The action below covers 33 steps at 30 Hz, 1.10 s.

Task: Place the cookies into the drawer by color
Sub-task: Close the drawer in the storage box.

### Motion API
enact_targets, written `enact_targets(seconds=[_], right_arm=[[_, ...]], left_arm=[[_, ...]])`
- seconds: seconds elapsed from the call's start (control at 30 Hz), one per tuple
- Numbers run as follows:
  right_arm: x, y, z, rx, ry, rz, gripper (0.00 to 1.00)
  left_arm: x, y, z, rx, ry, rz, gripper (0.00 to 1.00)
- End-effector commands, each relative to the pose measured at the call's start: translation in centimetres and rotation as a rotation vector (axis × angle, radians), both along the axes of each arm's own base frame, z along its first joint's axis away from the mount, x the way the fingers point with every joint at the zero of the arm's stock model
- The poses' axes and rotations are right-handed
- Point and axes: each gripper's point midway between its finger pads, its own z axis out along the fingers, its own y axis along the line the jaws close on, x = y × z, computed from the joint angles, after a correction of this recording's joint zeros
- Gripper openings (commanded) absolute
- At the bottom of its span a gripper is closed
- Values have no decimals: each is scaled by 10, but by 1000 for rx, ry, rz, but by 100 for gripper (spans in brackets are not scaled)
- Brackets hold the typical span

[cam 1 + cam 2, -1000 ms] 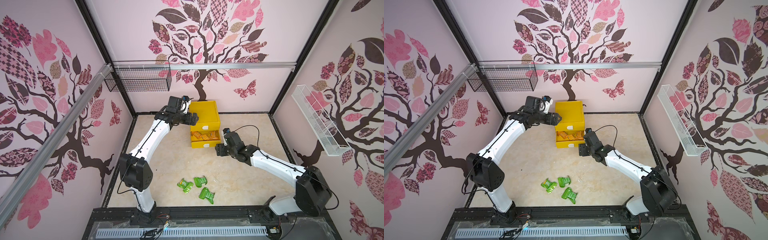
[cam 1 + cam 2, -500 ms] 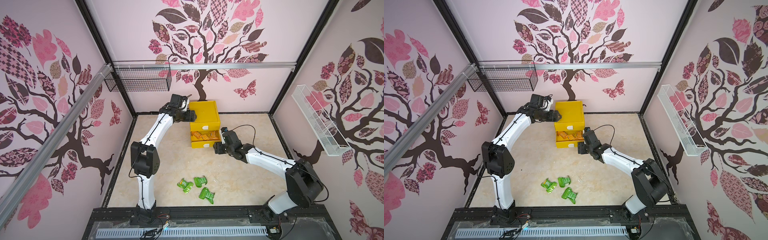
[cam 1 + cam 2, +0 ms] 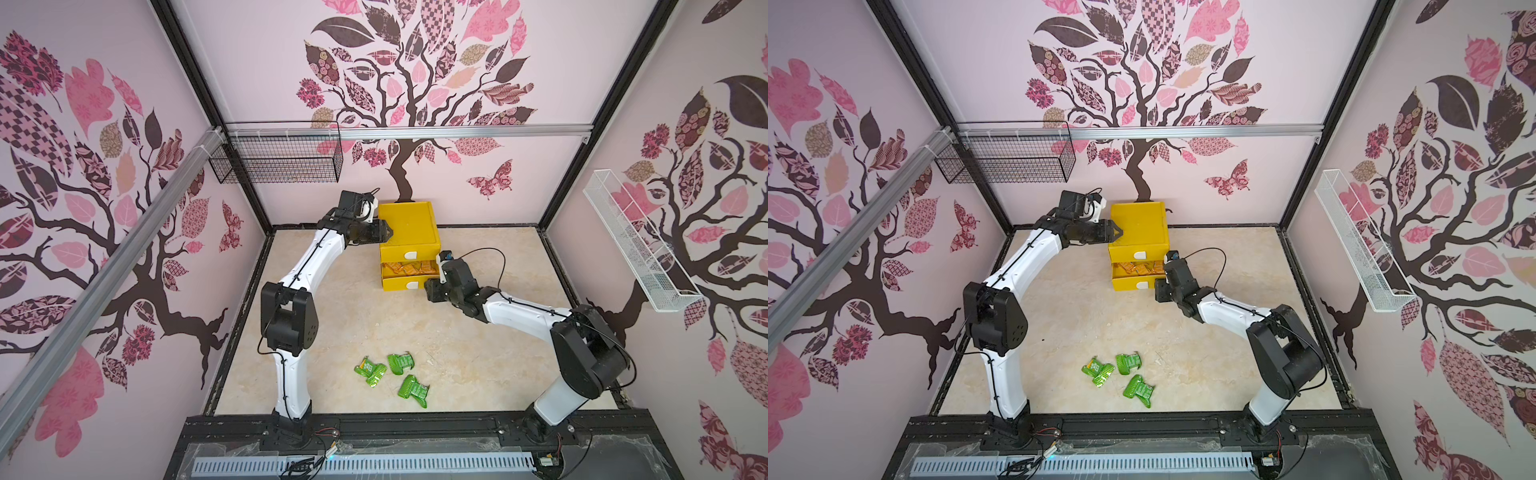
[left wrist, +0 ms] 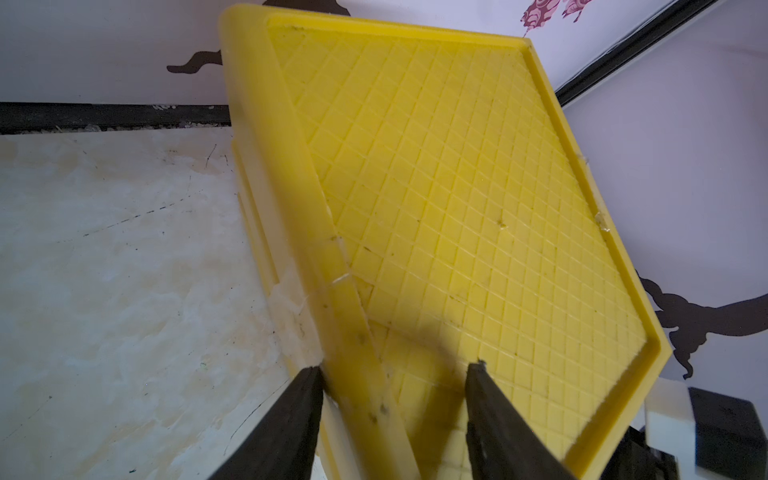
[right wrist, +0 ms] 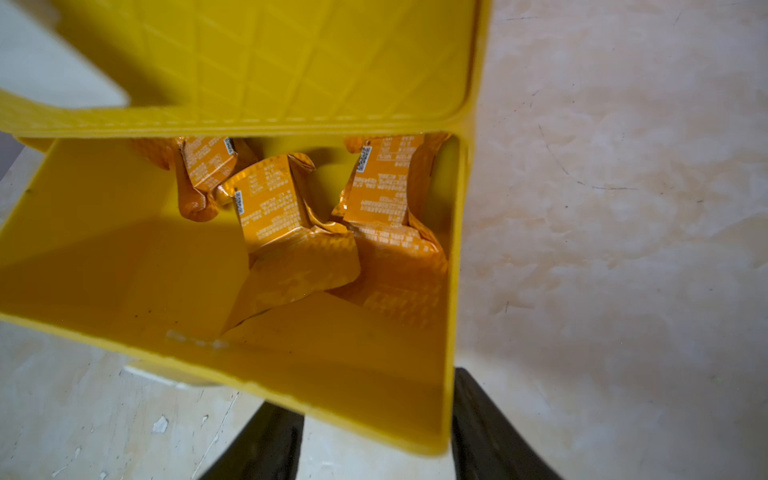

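The yellow drawer chest (image 3: pixel 409 226) (image 3: pixel 1138 224) stands at the back wall. Its bottom drawer (image 3: pixel 405 284) is pulled out and holds three orange cookies (image 3: pixel 409 269) (image 5: pixel 282 216). Three green cookies (image 3: pixel 370 370) (image 3: pixel 1133 386) lie loose on the floor near the front. My left gripper (image 3: pixel 388 237) (image 4: pixel 395 370) straddles the chest's top left edge, one finger against the side wall, the other over the ribbed top, jaws apart. My right gripper (image 3: pixel 430 287) (image 5: pixel 374 399) straddles the open drawer's front right corner, jaws apart, with one finger along its outer side wall.
A black wire basket (image 3: pixel 276 162) hangs on the back wall at the left. On the right wall hangs a white wire shelf (image 3: pixel 636 245). The chest stands close to the back wall. A grey slotted rail (image 3: pixel 361 461) runs along the front edge.
Both grippers' jaws have narrowed. The left arm's elbow swung inward while its gripper stayed at the chest's edge. The right gripper moved in to the open drawer's front corner.
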Motion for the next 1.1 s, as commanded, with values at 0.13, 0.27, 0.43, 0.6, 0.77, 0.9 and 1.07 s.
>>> enact_targets(seconds=[0.13,0.27,0.43,0.6,0.77,0.9,1.07], right_arm=[[35,9,22,49,-123,-38,58],[47,10,23,57,-137,-67,58],[61,7,27,56,-180,-112,57],[70,4,28,58,-208,-158,56],[76,5,34,71,-232,-171,60],[78,-4,40,35,-271,-182,64],[83,-18,43,38,-274,-199,66]], left_arm=[[-24,-5,-70,71,183,-47,55],[-23,-6,-79,77,211,-46,55],[-24,-8,-84,80,211,-53,53],[-24,-9,-85,91,206,-60,52],[-25,-9,-87,93,216,-63,52],[-25,-7,-85,94,204,-61,51],[-26,-6,-83,94,202,-60,50]])
